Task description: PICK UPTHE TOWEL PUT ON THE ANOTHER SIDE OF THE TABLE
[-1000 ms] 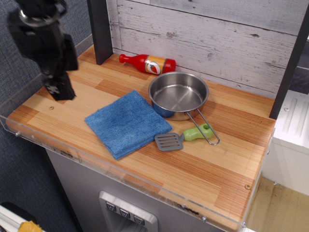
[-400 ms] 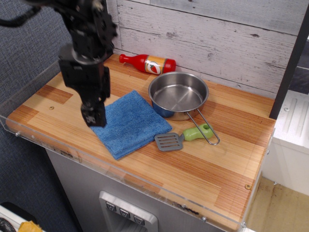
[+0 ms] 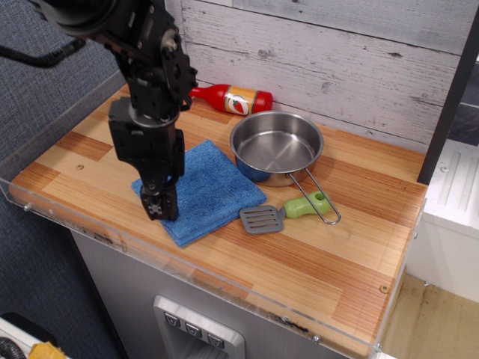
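Observation:
The blue towel (image 3: 209,191) lies flat on the striped wood table (image 3: 329,254), left of centre, next to the steel pan. My black gripper (image 3: 161,208) hangs over the towel's left part, with its fingertips low, at or just above the cloth. The fingers look close together, but they are open; I cannot tell whether they touch the towel. The arm hides part of the towel's left side.
A steel pan (image 3: 275,147) with a wire handle stands right of the towel. A grey spatula with a green handle (image 3: 284,212) lies in front of it. A red sauce bottle (image 3: 232,98) lies by the back wall. A clear acrylic rim (image 3: 224,280) edges the table.
The arm has moved from above the table's far left corner rightward and down, and the gripper now hangs over the towel's left part. The towel, pan, spatula and bottle have not moved.

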`<state>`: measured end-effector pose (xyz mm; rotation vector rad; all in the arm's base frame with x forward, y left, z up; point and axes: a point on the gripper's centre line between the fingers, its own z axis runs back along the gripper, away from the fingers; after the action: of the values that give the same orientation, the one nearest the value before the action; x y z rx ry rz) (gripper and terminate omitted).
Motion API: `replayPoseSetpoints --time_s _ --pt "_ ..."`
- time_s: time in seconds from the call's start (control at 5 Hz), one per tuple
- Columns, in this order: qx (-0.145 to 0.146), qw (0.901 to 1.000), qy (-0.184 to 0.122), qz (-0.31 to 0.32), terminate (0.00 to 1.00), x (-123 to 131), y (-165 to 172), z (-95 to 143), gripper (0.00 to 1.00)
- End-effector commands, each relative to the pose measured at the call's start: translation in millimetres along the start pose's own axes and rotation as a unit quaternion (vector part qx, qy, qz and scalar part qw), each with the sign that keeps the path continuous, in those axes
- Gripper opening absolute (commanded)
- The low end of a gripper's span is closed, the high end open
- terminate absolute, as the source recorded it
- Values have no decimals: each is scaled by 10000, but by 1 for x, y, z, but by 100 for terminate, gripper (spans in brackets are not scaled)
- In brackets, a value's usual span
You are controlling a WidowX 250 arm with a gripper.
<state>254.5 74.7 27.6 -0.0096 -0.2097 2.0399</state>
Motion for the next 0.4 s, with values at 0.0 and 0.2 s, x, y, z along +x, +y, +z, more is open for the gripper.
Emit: replayPoseSetpoints --time_s 0.0,0.2 --pt "-76 9998 -130 146 0 13 -3 -5 100" --pt "23 9999 -84 140 0 13 0 -11 100"
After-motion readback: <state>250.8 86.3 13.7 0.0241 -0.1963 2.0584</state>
